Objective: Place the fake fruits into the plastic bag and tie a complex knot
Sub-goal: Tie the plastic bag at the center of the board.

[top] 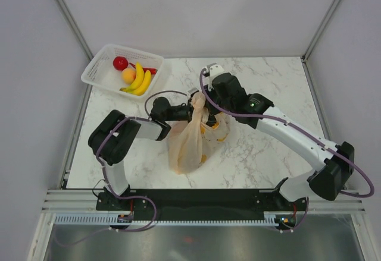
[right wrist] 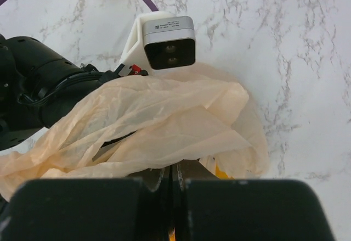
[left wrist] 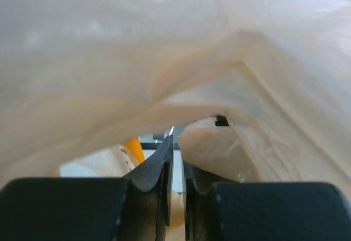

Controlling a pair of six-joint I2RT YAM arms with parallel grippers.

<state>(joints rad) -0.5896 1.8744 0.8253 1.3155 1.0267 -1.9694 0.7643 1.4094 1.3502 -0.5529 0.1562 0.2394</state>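
The peach-beige plastic bag (top: 186, 145) stands mid-table, its top pulled up between both arms. My left gripper (top: 190, 109) comes in from the left, and its jaws (left wrist: 176, 142) are nearly shut under a fold of the bag (left wrist: 164, 60) that drapes over them. My right gripper (top: 203, 99) meets it from the right; its fingertips (right wrist: 174, 167) are shut, with the bag's film (right wrist: 164, 120) pinched at them. Something orange-yellow (top: 218, 132) shows through the bag. A red apple (top: 120, 63), a peach (top: 128, 75), bananas (top: 140, 79) and a red chili (top: 150, 70) lie in the basket. No knot is in view.
The white lattice basket (top: 98, 66) sits at the table's far left corner. Grey walls close in the back and both sides. The left wrist camera (right wrist: 169, 43) sits just above the bag in the right wrist view.
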